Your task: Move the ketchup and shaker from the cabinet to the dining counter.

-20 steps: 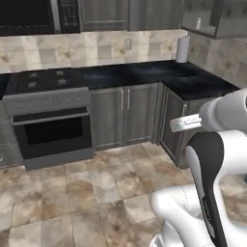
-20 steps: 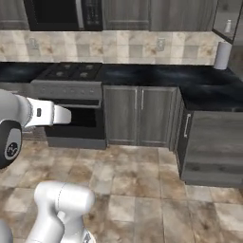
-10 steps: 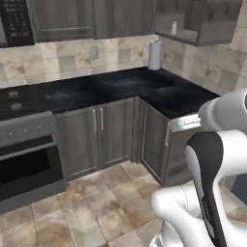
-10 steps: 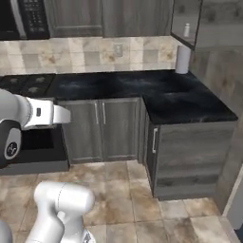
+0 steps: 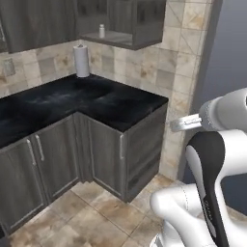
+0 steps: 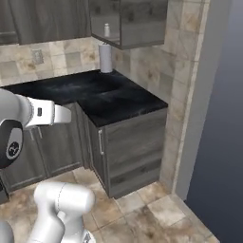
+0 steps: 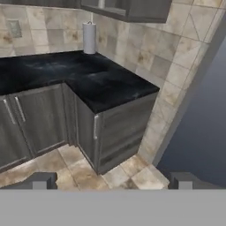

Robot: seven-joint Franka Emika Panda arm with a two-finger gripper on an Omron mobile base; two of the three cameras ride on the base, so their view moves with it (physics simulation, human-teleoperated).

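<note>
The shaker (image 5: 102, 31) is a small pale thing with a lighter cap. It stands on the bottom of the open cabinet (image 5: 120, 21), high on the wall. In the right base view the shaker (image 6: 107, 30) is seen in the same place, near the left side of the cabinet (image 6: 128, 21). In the hand view just its bottom bit peeks in at the top edge, inside the cabinet (image 7: 132, 9). I cannot see a red bottle in there.

Under the cabinet stands a white paper roll (image 5: 81, 61). It is upright on the black counter (image 5: 72, 101), back near the tiled wall (image 5: 159, 62). The roll (image 6: 105, 57) is right below the shaker, a bit to the left. The counter (image 6: 95, 92) turns a corner here, and the roll (image 7: 89, 38) sits at the back of that corner.

Below the counter are grey doors (image 5: 48, 159) with thin metal handles. The floor (image 5: 96, 212) has brown tiles.

The claw (image 7: 112, 181) is low and far from the cabinet. Its two dark fingertips (image 7: 37, 181) stand wide apart, with nothing between them. It looks at the corner of the counter (image 7: 88, 75) and the floor in front of it.

The white arm (image 5: 212, 159) is bent up close to the camera, well apart from the counter. From the other side the arm (image 6: 28, 118) reaches out over the grey doors (image 6: 128, 152).
</note>
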